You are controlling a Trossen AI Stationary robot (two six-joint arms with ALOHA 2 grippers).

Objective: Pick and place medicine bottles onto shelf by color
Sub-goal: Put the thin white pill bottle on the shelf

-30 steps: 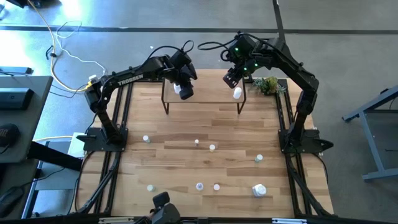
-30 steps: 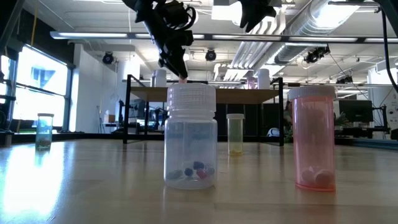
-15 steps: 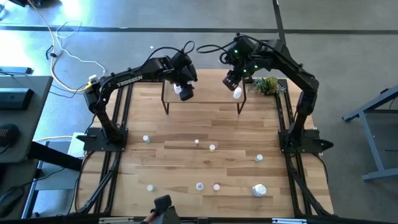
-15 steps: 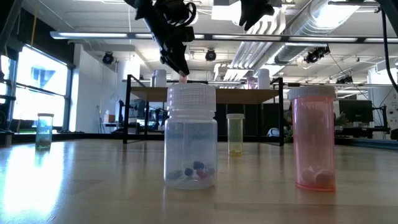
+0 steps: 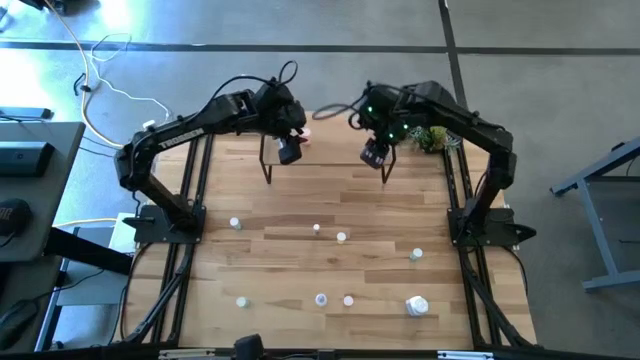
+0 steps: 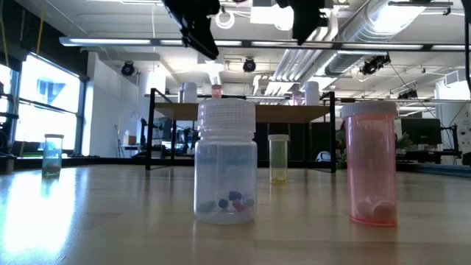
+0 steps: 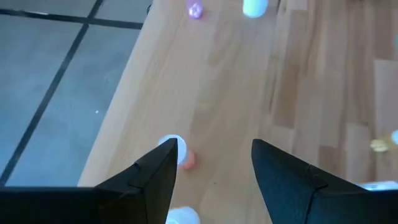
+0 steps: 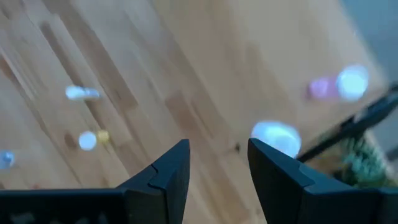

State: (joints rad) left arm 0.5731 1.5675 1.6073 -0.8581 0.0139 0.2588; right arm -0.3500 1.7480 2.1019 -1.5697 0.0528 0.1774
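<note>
Wood-plank tabletop (image 5: 330, 210), carrying all items. Shelf (image 5: 325, 135) at the far edge, centre, light wood on black legs. Left end effector (image 5: 289, 152) above the shelf's left end, fingers parted, holding nothing; a white-capped pink bottle (image 7: 186, 159) stands on the shelf just below it. Right end effector (image 5: 374, 155) above the shelf's right end, fingers parted, empty. Medicine bottles (image 5: 341, 237) scattered across the near half of the tabletop, well apart. Small green plant (image 5: 432, 136) at the far right corner.
</note>
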